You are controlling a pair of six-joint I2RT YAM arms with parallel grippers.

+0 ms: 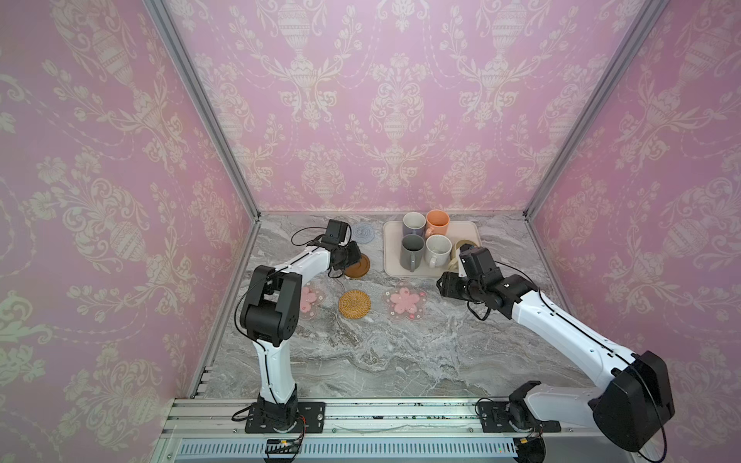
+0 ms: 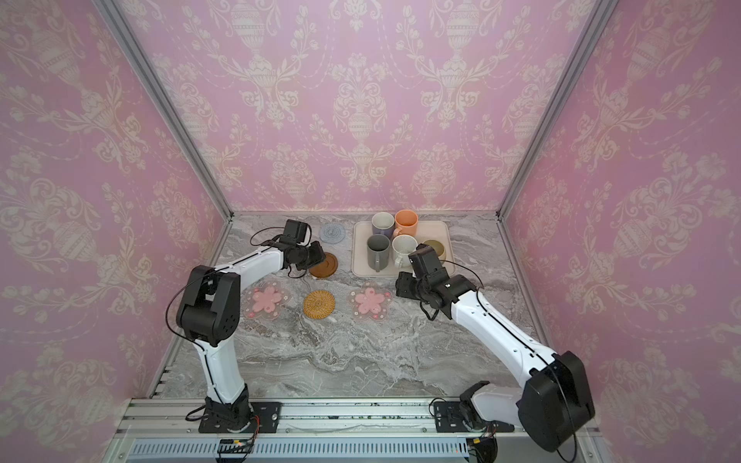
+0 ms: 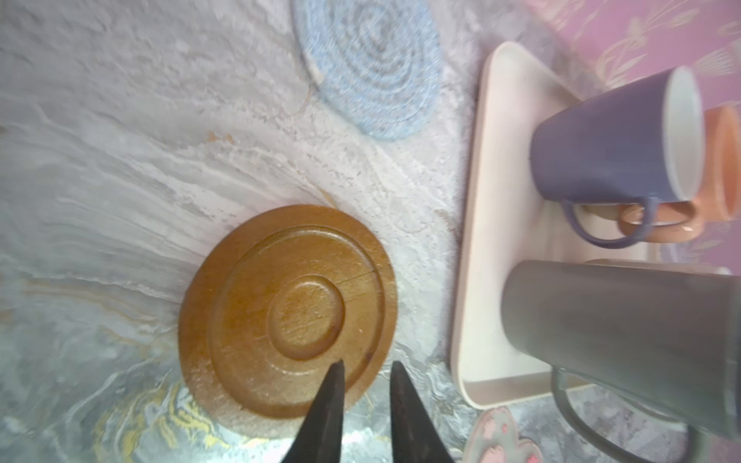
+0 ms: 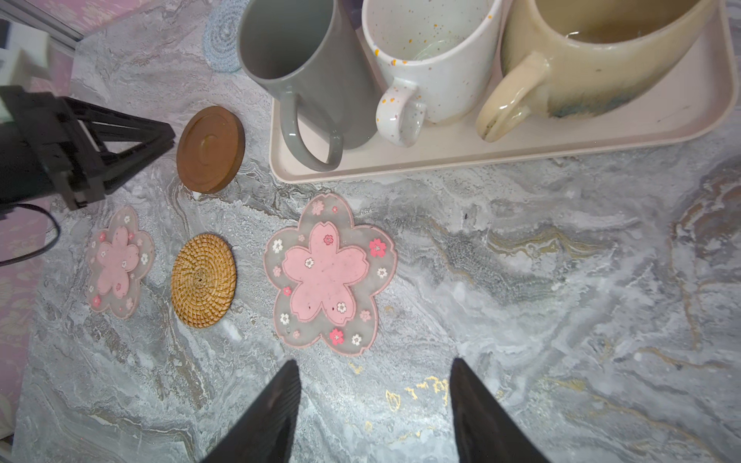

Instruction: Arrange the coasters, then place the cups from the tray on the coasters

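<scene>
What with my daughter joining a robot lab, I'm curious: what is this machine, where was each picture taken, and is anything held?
A robot's left arm and right arm stand before a marble table. Two pictures look down from overhead; the other two come from cameras on each wrist, looking past that arm's pincer. Five coasters lie on the table: blue woven, brown disc, rattan and two blossom ones. Five mugs stand on the tray: lavender, peach, grey, speckled, beige. The left pincer, slightly parted, is at the brown disc's edge; the right pincer is open. Neither holds anything.
</scene>
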